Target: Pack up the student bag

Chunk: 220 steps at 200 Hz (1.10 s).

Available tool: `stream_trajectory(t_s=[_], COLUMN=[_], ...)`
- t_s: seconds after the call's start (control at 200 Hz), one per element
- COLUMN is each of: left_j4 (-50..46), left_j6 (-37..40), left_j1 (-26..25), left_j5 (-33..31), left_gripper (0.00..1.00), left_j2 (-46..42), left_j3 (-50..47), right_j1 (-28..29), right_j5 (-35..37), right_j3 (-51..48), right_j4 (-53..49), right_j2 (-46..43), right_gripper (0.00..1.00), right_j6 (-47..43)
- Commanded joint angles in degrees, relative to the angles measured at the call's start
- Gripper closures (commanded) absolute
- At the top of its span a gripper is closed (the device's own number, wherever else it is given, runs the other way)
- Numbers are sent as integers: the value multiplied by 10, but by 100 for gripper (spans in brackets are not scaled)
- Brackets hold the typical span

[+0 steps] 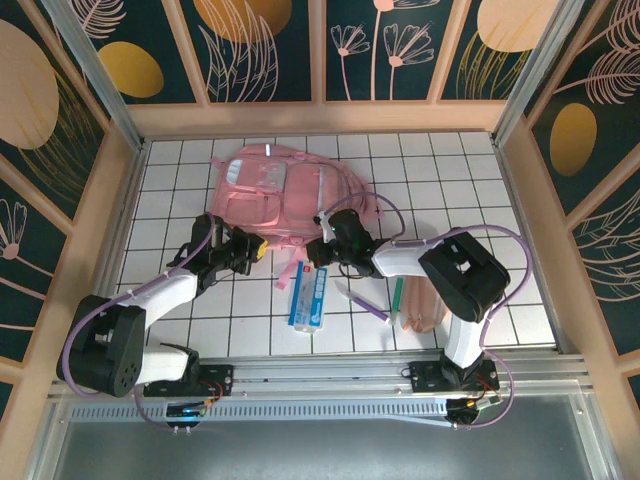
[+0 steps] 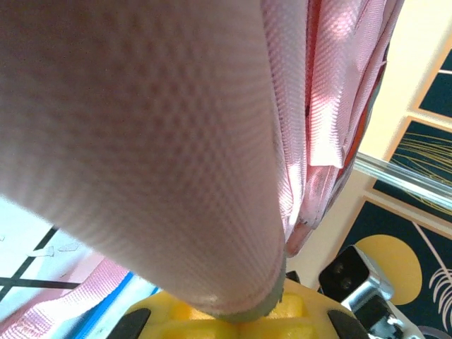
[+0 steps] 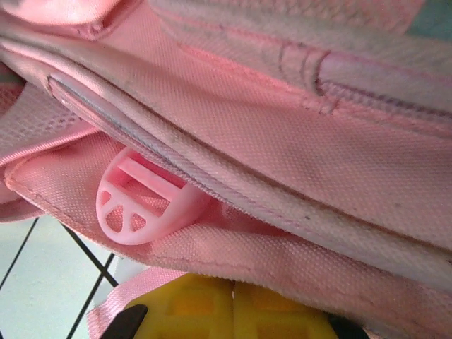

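L gripper (image 1: 252, 248): pads shut on a fold of the student bag (image 1: 275, 190), which is laid flat at the far middle of the table (image 1: 180, 170), pockets up. The hold is judged a way of lifting the near edge so the opening can be spread. R gripper (image 1: 333, 240): pads pressed together at the bag's near hem; whether cloth is nipped can't be told. Layout is given by the top view, w/ blue pack (image 1: 308, 298) & pouch (image 1: 420, 305) lying near. The pinched weave & a pink buckle (image 3: 145, 205) are given by the wrist views.

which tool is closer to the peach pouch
Right. The right tool is at the near edge of the student bag, up-left of the pouch; the left tool is farther left.
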Motion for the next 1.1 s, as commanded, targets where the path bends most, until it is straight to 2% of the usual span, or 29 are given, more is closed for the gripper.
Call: stream_trajectory(t_s=[0.0, 0.085, 0.215, 0.43, 0.54, 0.641, 0.731, 0.766, 0.851, 0.901, 0.971, 1.096], left_j4=[-7, -20, -26, -54, -71, -114, -162, -178, -267, -268, -262, -330], left_j6=[-85, -60, -38, 27, 89, 178, 269, 311, 379, 373, 356, 350], left_j1=[-9, 7, 43, 91, 114, 136, 153, 157, 159, 159, 151, 99], left_j5=[33, 22, 24, 28, 61, 82, 74, 69, 8, 6, 6, -80], left_gripper=[100, 100, 100, 100, 100, 100, 100, 93, 72, 68, 62, 59], left_j2=[-19, -12, -9, 6, 50, 108, 160, 176, 193, 182, 148, 86], left_j3=[2, 3, -8, 7, 36, 82, 141, 171, 241, 246, 234, 221], right_j1=[-10, -29, -62, -82, -100, -105, -105, -105, -102, -94, -69, -49], right_j5=[51, 68, 43, 105, 92, 86, 40, 22, -50, -102, -130, -151], right_j3=[10, 31, 6, -6, -13, -11, -13, -13, -14, -13, -1, 29], right_j4=[-37, -132, -160, -216, -220, -229, -223, -223, -209, -196, -195, -196], right_j2=[-28, -24, -41, -62, -73, -85, -98, -102, -107, -110, -111, -95], right_gripper=[100, 100, 100, 100, 100, 100, 100, 100, 100, 100, 100, 100], right_j6=[10, 33, 54, 30, 15, -13, -42, -47, -62, -75, -92, -94])
